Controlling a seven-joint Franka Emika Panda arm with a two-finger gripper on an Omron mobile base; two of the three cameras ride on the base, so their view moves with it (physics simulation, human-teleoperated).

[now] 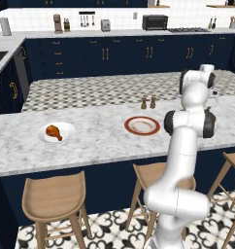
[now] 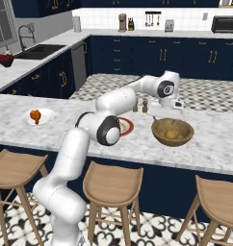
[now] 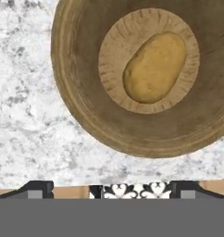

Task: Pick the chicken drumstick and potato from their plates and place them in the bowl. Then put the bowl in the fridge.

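Two shakers [image 2: 140, 106] just beside the arm, jaws wide and empty over potato [image 3: 154, 67] in bowl [image 2: 159, 136].

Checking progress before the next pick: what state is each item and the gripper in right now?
potato: lying in the bowl, released.
bowl: upright on the counter, holding the potato.
chicken drumstick: on the white plate, not yet picked.
red-rimmed plate: empty on the counter.
gripper: open, holding nothing, above the bowl.
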